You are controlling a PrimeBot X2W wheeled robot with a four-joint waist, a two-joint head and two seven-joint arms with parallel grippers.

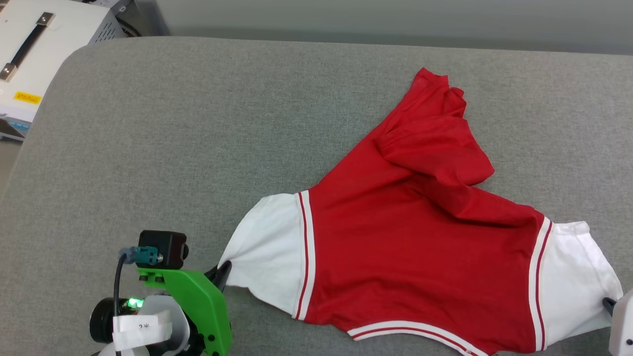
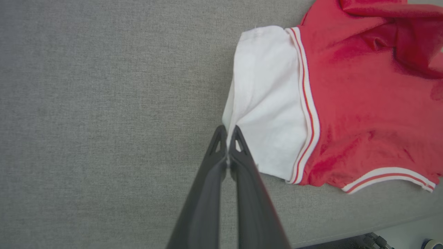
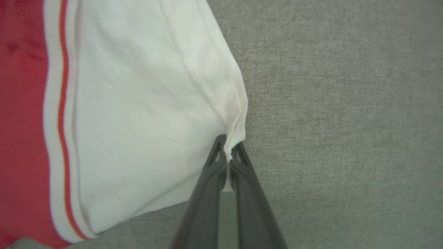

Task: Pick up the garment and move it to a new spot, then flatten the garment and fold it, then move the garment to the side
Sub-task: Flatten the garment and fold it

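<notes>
The garment (image 1: 410, 257) is spread across the lower right of the head view on a grey cloth-covered surface (image 1: 198, 148). Its red body is creased, and its far end is bunched and folded over toward the upper right. Two white short sleeves are set off by red-and-white striped bands, and a striped trim is seen along the bottom edge. The tip of the sleeve at the lower left is pinched between the closed fingers of the left gripper (image 2: 227, 133). The edge of the other sleeve is clamped by the right gripper (image 3: 228, 148) at the lower right corner. A white case (image 1: 44, 39) with a black handle is seen at the upper left.
</notes>
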